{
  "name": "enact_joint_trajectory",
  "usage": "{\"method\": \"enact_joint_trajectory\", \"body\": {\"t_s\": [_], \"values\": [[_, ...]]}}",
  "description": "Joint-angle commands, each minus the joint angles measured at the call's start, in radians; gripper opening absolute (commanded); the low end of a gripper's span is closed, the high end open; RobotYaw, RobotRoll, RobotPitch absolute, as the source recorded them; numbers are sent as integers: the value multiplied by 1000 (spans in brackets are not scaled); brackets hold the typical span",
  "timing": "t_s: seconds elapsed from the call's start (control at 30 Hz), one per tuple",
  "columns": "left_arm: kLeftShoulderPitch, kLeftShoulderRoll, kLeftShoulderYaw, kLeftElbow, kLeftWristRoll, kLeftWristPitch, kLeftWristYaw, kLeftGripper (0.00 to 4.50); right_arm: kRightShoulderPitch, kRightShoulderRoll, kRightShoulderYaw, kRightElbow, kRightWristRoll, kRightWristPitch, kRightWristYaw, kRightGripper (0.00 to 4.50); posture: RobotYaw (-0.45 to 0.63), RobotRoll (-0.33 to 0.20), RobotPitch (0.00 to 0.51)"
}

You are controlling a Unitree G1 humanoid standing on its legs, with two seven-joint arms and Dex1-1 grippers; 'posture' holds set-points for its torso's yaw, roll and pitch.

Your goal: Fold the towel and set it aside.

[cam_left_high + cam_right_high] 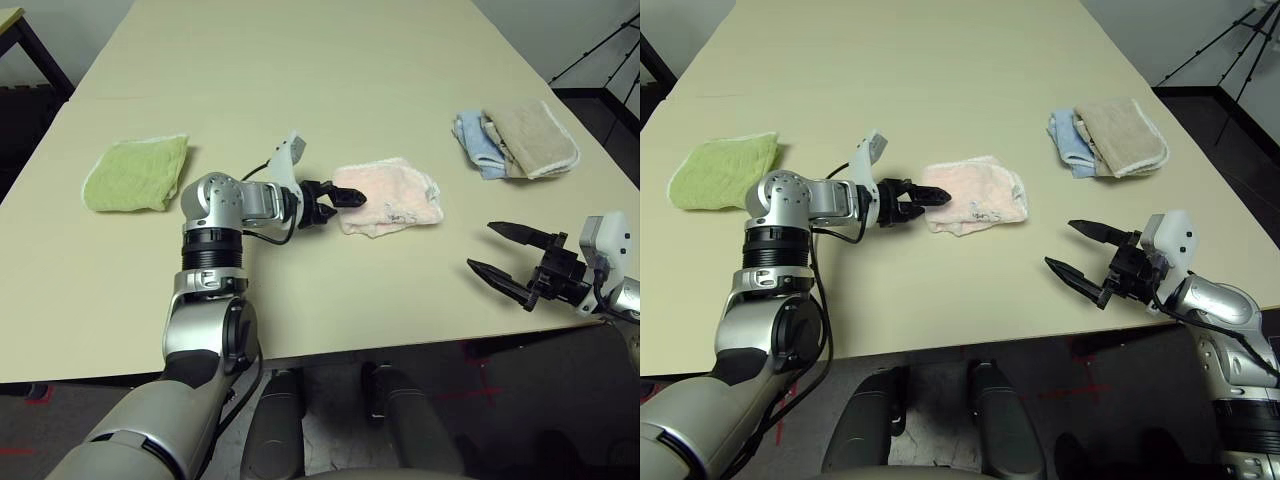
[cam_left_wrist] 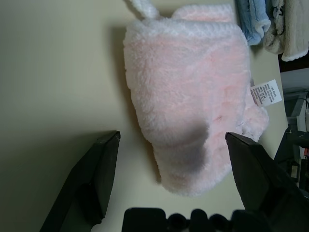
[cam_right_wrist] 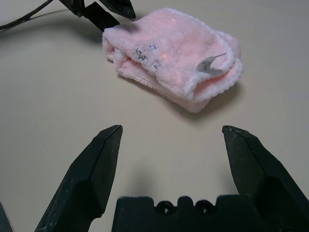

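The pale pink towel (image 1: 392, 196) lies folded into a small bundle near the middle of the table, its white label (image 3: 211, 63) sticking out at one end. My left gripper (image 1: 338, 204) is at the towel's left edge, open, with one fingertip over the edge and nothing clamped. In the left wrist view the towel (image 2: 188, 96) lies just ahead of the wide-spread fingers (image 2: 99, 174). Near the table's front right edge, my right gripper (image 1: 484, 247) hovers open and empty, well short of the towel (image 3: 169, 53).
A light green folded cloth (image 1: 135, 172) lies at the left of the table. Blue and beige folded cloths (image 1: 515, 140) sit at the back right. A tripod (image 1: 600, 50) stands beyond the table's right corner.
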Motion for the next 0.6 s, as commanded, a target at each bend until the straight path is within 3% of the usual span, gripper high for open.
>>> {"method": "enact_joint_trajectory", "body": {"t_s": [0.03,0.6], "values": [[-5,17,-36,79,53,-42,-1,4445,7,-2,-1,10,-6,-5,6,4500,54,0,193],[-104,-34,-126,339,123,-251,-122,4445,35,-9,-16,-17,-4,1,-4,4500,9,0,197]]}}
